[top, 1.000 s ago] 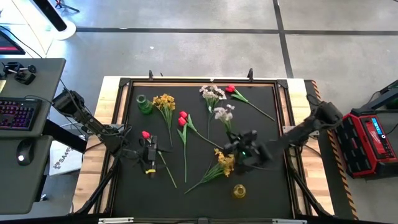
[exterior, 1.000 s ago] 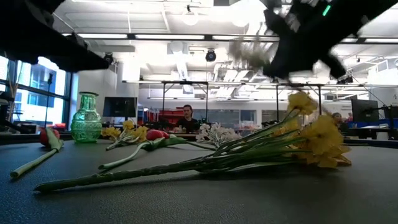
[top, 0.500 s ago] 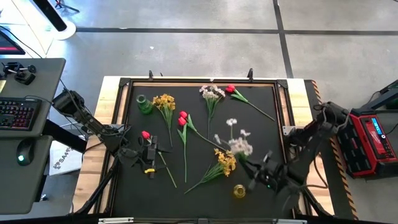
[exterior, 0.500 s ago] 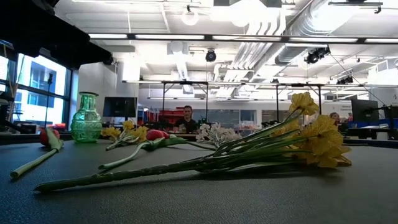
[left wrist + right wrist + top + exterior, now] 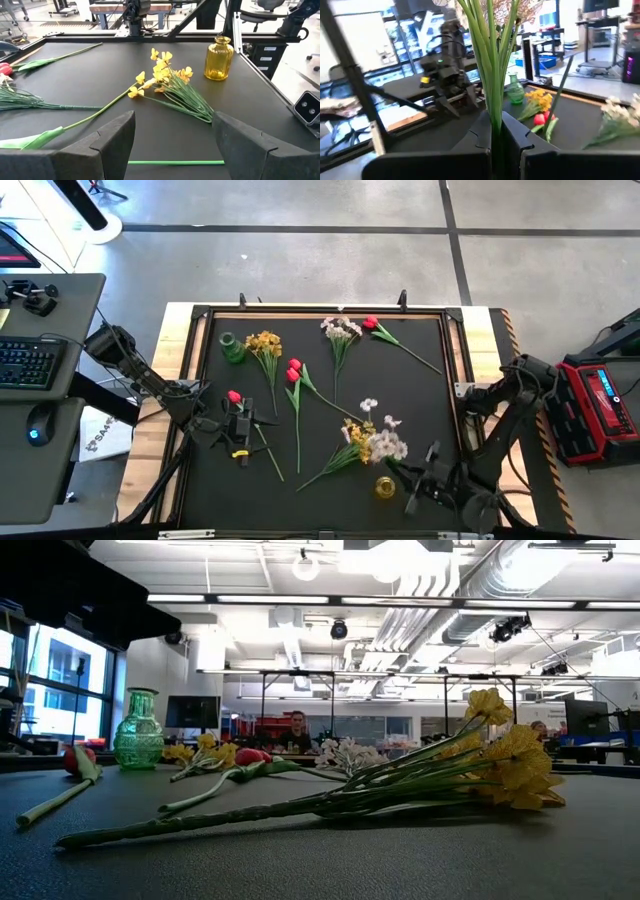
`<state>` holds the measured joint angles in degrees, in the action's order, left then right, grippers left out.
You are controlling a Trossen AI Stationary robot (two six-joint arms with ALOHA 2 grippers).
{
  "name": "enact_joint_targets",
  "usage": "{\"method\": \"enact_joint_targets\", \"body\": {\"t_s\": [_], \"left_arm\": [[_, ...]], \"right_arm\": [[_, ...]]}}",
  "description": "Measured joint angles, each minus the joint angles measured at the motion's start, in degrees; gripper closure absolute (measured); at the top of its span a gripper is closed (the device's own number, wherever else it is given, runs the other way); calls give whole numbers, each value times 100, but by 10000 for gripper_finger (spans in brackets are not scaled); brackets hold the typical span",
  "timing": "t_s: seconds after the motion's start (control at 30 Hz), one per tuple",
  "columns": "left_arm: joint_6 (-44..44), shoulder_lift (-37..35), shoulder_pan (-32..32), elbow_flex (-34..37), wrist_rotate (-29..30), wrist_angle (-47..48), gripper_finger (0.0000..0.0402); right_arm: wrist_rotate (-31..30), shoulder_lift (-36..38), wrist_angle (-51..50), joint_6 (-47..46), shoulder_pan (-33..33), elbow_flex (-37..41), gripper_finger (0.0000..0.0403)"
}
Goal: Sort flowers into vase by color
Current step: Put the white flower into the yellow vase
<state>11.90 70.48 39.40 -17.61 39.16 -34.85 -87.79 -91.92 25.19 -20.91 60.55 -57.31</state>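
Whitish spray point(image 5: 490, 60) stems clamped in right claw point(image 5: 496, 131), blossoms above

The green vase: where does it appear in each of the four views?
High view: the green vase stands in the upper left corner of the black mat.
Low view: the vase stands upright at the left.
Left wrist view: not in it.
Right wrist view: the vase stands beyond the whitish spray.
Shared landmark: the yellow spray beside it.
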Motion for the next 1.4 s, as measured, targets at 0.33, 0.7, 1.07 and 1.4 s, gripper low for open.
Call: {"method": "enact_joint_targets", "body": {"t_s": [0.33, 0.7, 1.07, 1.4], "left_arm": [[-4, 0, 0, 0, 4, -18, 149], [-11, 0, 0, 0, 4, 11, 149], [2, 0, 0, 0, 4, 20, 149], [141, 0, 0, 0, 19, 2, 149]], "right_arm": [[2776, -477, 1715, 2601, -466, -219, 401], [3086, -675, 3135, 3916, -385, 84, 401], [3169, -714, 6042, 5143, -199, 1298, 402], [3694, -714, 6452, 4639, -402, 1883, 402]]}}
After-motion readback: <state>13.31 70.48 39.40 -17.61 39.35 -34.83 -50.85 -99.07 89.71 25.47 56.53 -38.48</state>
